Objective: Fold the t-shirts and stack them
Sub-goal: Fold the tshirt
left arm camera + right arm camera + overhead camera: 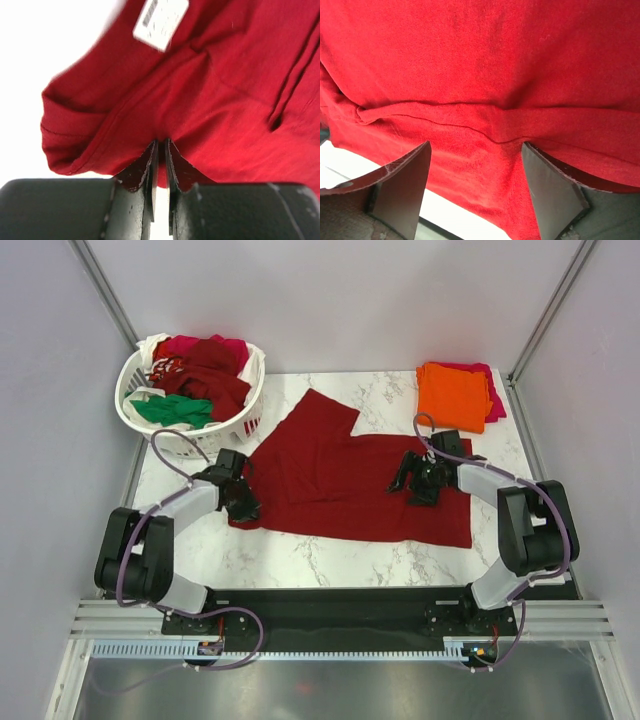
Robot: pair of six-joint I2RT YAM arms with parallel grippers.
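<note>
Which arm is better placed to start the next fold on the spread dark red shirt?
Right, probably. The left claw is pinched shut on the dark red shirt at its left edge, about to let go. The right claw stands open over the fabric, gripping nothing yet.

We record the dark red shirt [340, 480] as soft matt knit cloth, fine-ribbed, with stitched hems. Its label [160, 20] is white, smooth and printed. We enter the orange shirt [452, 395] and magenta shirt [495, 400] as the same matt cloth. We list the basket [232, 430] as white plastic lattice with a slight sheen, and the worktop [300, 555] as smooth, marble-look white with grey veins. On the left gripper [161, 150] and right gripper [476, 150] we note black matt pads [402, 185], scuffed at the edges.
</note>
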